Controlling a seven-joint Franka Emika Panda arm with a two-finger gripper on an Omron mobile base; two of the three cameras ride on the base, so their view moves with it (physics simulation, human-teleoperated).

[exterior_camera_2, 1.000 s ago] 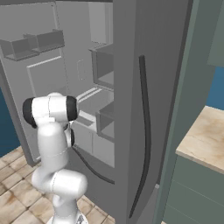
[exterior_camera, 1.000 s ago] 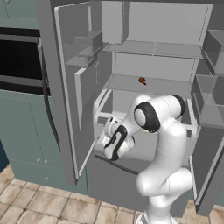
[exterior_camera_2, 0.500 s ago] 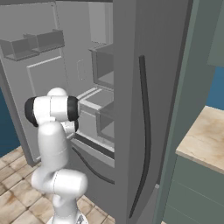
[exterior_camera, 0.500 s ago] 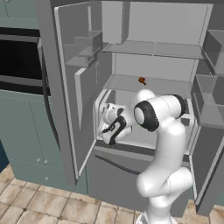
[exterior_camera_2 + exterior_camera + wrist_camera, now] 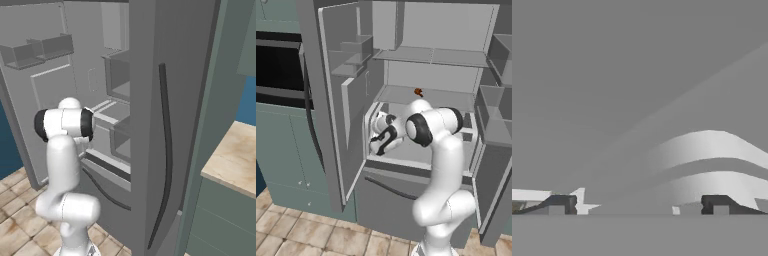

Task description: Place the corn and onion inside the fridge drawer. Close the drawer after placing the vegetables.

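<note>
Left base view – fridge (image 5: 406, 60): I see it standing open, grey shelves inside, its left door swung out toward me with bins on the inner face.
Left base view – fridge drawer (image 5: 421, 150): I read it as the pale-rimmed bin across the lower interior, pushed back level with the cabinet front; a dark gap runs under its front edge.
Left base view – gripper (image 5: 377, 134): the hand sits at the left end of the drawer, close to the left inner wall, pointing left and away from me. I cannot tell the finger spacing from here.
Left base view – small red-brown bit (image 5: 418, 92): it lies on the middle shelf, toward the far wall, above the arm's elbow.
Left base view – corn, onion: I cannot tell where either one is.
Right base view – right fridge door (image 5: 165, 125): it stands edge-on near me, with a long black bar handle (image 5: 166, 150) running down it.
Right base view – arm (image 5: 65, 125): the elbow is level with the lower shelves; the hand is hidden behind it.
Right base view – wooden counter (image 5: 232, 160): at the right, beside the teal cabinets.
Hand view – fingertips (image 5: 559, 204): two dark tips stand far apart at the bottom edge, nothing between them.
Hand view – surroundings: plain grey surface very close, with pale curved bands at the lower right; I cannot tell what part this is.
</note>
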